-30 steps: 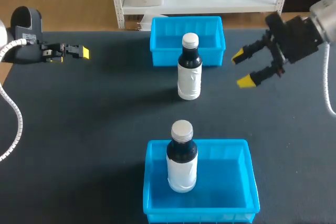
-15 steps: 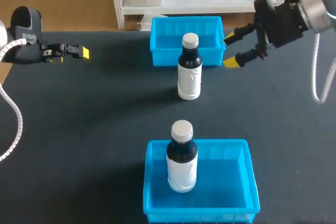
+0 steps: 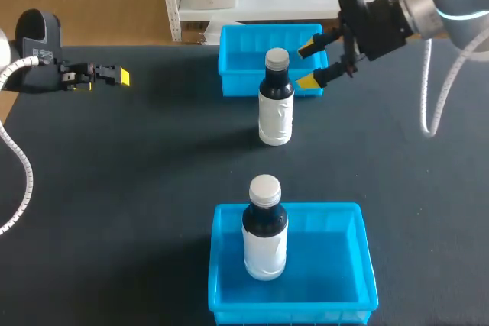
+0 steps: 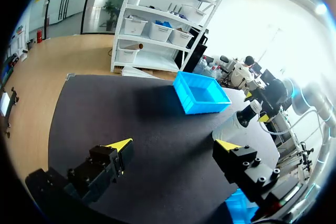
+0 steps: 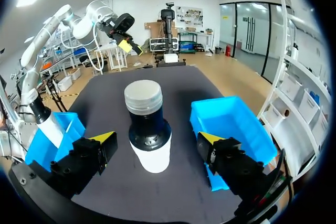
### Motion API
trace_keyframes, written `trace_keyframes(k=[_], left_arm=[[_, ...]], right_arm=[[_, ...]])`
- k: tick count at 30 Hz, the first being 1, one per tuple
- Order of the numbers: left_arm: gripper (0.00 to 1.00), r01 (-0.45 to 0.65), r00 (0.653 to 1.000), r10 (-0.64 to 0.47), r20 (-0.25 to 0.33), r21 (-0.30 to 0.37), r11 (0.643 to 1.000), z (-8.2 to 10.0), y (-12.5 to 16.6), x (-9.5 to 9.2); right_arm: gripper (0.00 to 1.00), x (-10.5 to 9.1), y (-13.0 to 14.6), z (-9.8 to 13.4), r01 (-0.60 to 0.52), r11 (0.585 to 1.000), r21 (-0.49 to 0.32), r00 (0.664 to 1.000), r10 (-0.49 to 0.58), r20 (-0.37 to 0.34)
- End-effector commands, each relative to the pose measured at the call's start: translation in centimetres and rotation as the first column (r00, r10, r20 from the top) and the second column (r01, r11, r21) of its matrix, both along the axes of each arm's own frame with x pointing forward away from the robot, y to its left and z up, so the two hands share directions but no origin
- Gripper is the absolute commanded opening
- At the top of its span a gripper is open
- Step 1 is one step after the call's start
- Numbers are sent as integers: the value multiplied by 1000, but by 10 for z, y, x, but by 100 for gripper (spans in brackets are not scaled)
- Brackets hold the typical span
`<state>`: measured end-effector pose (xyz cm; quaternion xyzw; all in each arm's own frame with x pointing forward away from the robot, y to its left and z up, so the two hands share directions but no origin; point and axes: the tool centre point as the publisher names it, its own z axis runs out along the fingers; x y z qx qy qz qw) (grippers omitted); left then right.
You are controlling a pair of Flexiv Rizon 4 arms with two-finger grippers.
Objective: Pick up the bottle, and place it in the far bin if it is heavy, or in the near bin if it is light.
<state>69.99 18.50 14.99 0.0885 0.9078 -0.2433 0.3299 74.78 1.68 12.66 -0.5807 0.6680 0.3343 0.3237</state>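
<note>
Dark table (image 3: 137, 188) lay matte, bottle (image 3: 276, 101) stood upright between far bin (image 3: 237, 74) and near bin (image 3: 344, 265), right gripper (image 3: 309, 62) spread near its cap, left gripper (image 3: 118, 76) spread, well apart.

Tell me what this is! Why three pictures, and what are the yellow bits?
It is a robot with two arms at a dark table. One picture looks down from above; the round ones come from a camera on each wrist. The yellow bits tip its jaws, which pinch things. One bottle stands on the table in front of the far bin; another bottle stands in the near bin. The right arm holds open jaws by the first bottle, not touching. The left arm is at the side, jaws open, empty.
</note>
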Motion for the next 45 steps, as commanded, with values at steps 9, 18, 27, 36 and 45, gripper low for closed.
trace_keyframes(k=[9, 18, 27, 36, 45], left_arm=[[100, 0, 1000, 0, 0, 0, 1000, 0, 0, 0], [100, 0, 1000, 0, 0, 0, 1000, 0, 0, 0], [100, 0, 1000, 0, 0, 0, 1000, 0, 0, 0], [100, 0, 1000, 0, 0, 0, 1000, 0, 0, 0], [100, 0, 1000, 0, 0, 0, 1000, 0, 0, 0]], right_arm=[[100, -11, 24, -2, -53, 999, -6, 999, 53, -2], [100, -8, 40, -8, -64, 998, -4, 998, 64, -17], [96, -7, 47, -8, -73, 997, 6, 997, 73, -18], [82, -8, 50, -11, -72, 997, 12, 997, 72, -27], [49, -7, 51, -12, -72, 997, 16, 997, 73, -27]])
